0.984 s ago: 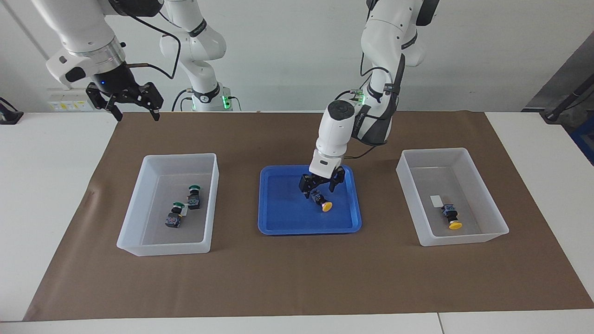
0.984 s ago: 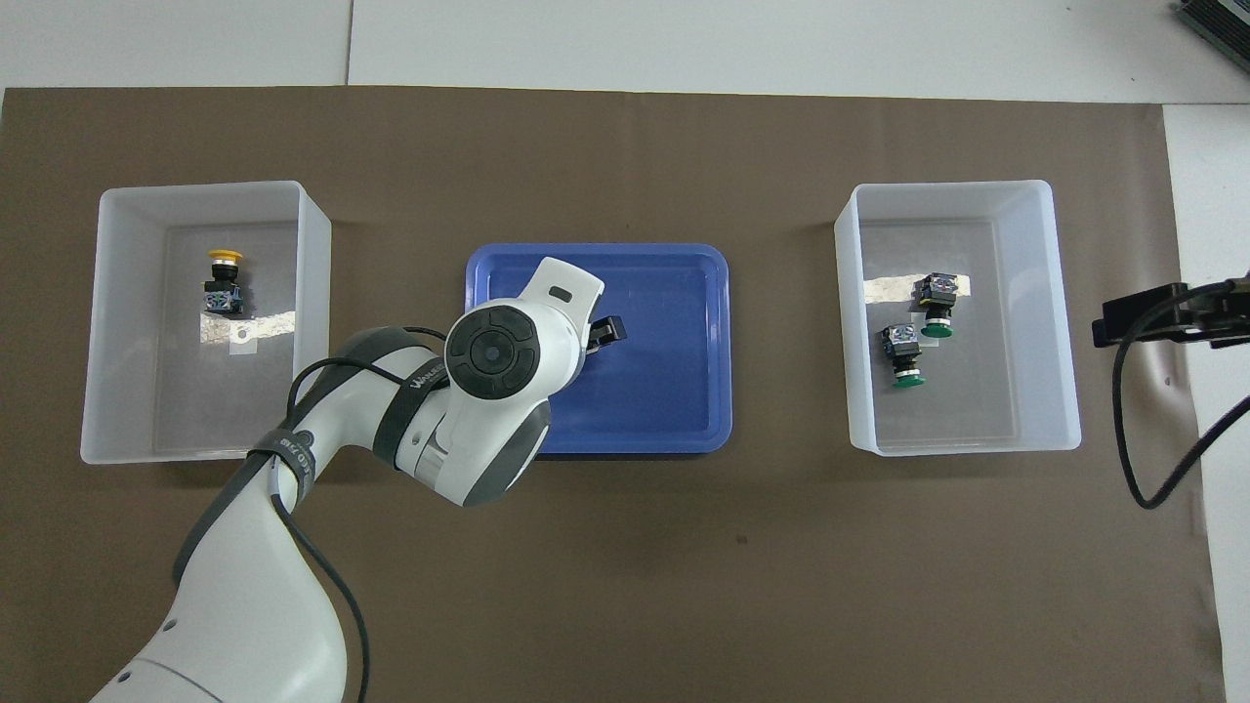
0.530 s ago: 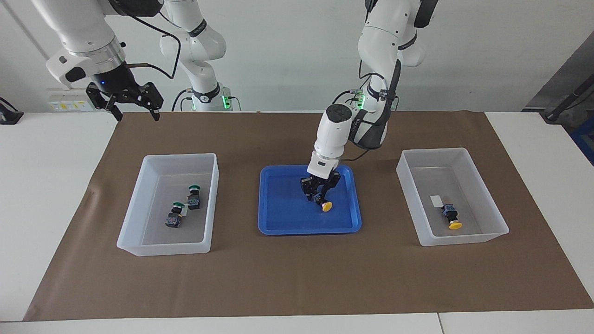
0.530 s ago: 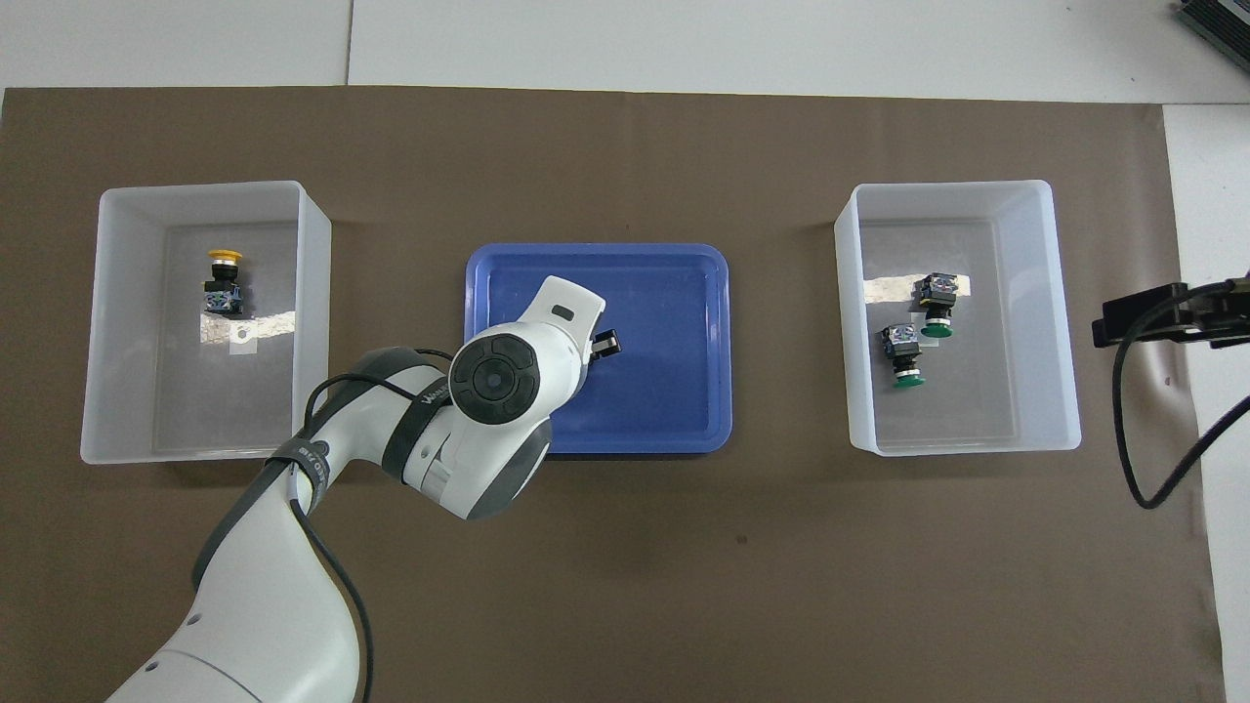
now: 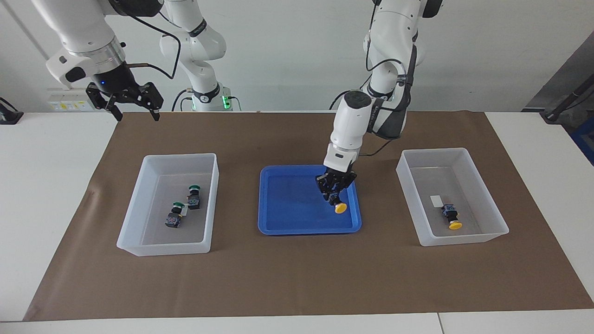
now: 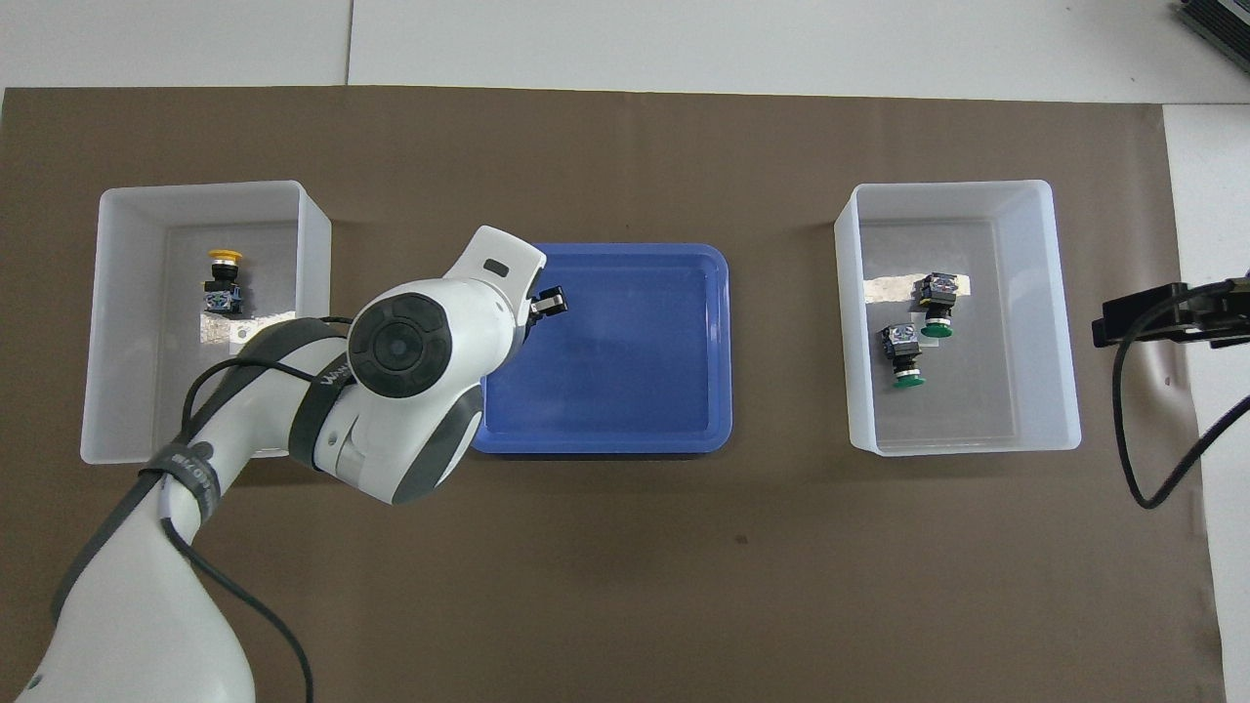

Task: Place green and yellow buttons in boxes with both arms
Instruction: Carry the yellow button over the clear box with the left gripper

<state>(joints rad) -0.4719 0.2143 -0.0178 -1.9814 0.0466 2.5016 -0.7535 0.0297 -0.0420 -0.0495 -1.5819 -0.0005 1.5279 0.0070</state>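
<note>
Left gripper carrying the last yellow button out of the blue tray.

The left gripper point(image 5: 335, 195) has its jaws pinched on the black body of a yellow button point(image 5: 340, 208), cap hanging down, over the blue tray point(image 5: 278, 222) at the edge toward the left arm's end of the table. Next move, as judged: travel over the box point(image 5: 487, 234) holding the other yellow button point(image 5: 455, 225), descend past its rim, release. Both green buttons point(image 5: 178, 204) lie in the other box point(image 5: 139, 246). The right gripper point(image 5: 134, 109), jaws spread, waits above the brown mat's edge.
</note>
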